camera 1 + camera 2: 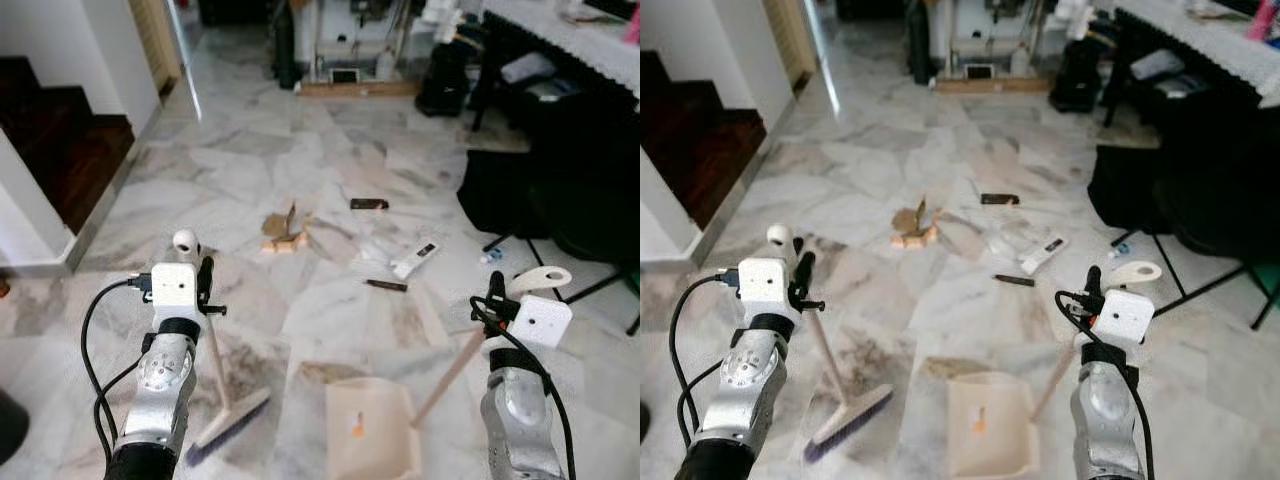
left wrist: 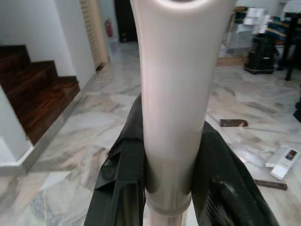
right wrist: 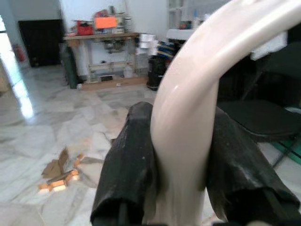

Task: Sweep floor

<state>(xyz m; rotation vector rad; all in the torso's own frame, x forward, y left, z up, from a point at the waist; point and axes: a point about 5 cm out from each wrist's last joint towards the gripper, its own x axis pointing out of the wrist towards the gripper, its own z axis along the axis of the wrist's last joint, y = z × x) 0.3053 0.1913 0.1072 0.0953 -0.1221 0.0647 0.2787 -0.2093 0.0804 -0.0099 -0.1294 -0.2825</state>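
Left gripper (image 1: 205, 285) clamps the broom (image 1: 222, 395), its bristles on the marble floor (image 1: 240, 170) beside the dustpan (image 1: 372, 428), whose handle the right gripper (image 1: 495, 300) clamps; cardboard scraps (image 1: 283, 232) lie ahead, stairs (image 1: 60, 140) far left.

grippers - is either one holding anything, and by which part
Both are. The left gripper is shut on the broom, near the top of its handle. The right gripper is shut on the dustpan, near its handle's looped end.

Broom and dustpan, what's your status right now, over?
Left gripper shut on broom handle. Right gripper shut on dustpan handle, pan on floor. Cardboard scraps and litter ahead, unswept. Black chair at right.
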